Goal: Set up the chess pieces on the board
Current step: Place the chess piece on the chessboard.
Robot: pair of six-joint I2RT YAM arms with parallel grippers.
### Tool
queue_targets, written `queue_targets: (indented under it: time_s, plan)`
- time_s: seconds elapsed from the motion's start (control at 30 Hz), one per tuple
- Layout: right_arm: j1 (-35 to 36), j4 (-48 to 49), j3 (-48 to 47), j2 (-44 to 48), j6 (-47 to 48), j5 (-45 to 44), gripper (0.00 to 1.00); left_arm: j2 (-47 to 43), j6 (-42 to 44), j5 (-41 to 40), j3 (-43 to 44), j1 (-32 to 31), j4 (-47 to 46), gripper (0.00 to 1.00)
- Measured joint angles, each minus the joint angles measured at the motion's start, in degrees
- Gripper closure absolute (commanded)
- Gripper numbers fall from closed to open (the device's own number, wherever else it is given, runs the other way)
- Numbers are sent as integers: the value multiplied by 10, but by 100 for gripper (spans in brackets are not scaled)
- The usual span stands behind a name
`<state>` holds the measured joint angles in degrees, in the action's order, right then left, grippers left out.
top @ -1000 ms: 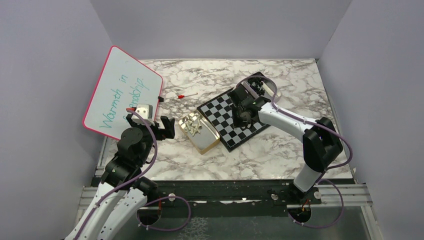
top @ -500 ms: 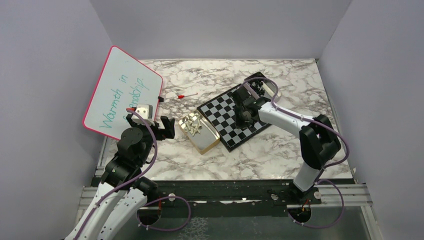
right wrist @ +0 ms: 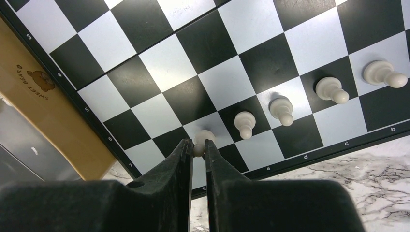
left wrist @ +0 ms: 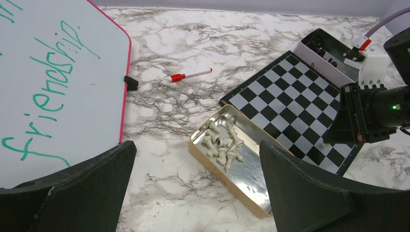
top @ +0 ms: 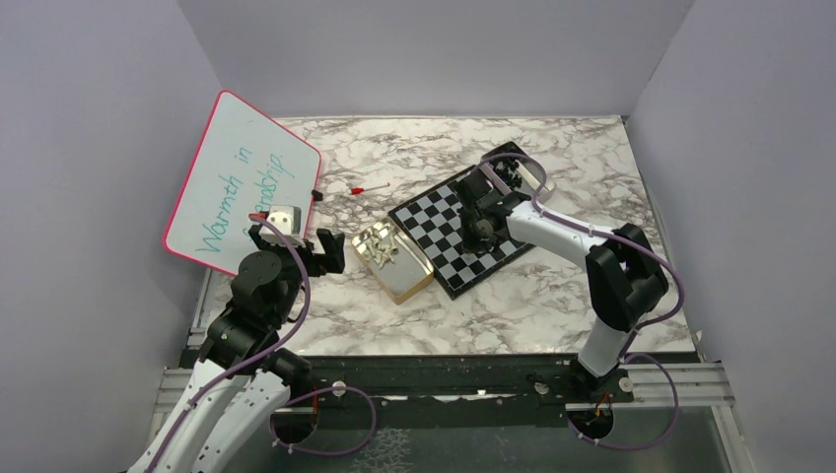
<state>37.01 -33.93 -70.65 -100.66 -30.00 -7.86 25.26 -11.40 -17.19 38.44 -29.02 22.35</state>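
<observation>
Smooth marble-patterned surface (top: 414, 148) under a black-and-white chequered board (right wrist: 227, 82) with a faint sheen. Off-white chess pieces (right wrist: 282, 107), smooth and plastic-looking, like the pawn (right wrist: 204, 137) between the matt black, finely grained fingers (right wrist: 183, 162) of the right end effector (right wrist: 197, 146). Mirror-bright, gold-toned metal tin (left wrist: 249, 181). Glossy whiteboard (left wrist: 63, 96) in a pink plastic-looking frame. Matt black plastic on the left end effector (left wrist: 196, 143) too.
</observation>
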Motion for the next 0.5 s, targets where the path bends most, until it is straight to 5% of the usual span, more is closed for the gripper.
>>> queue_targets:
  time_s: [0.5]
  plan:
    - [0, 0, 0, -9, -6, 0, 79, 0, 0, 0, 0, 0, 0, 1]
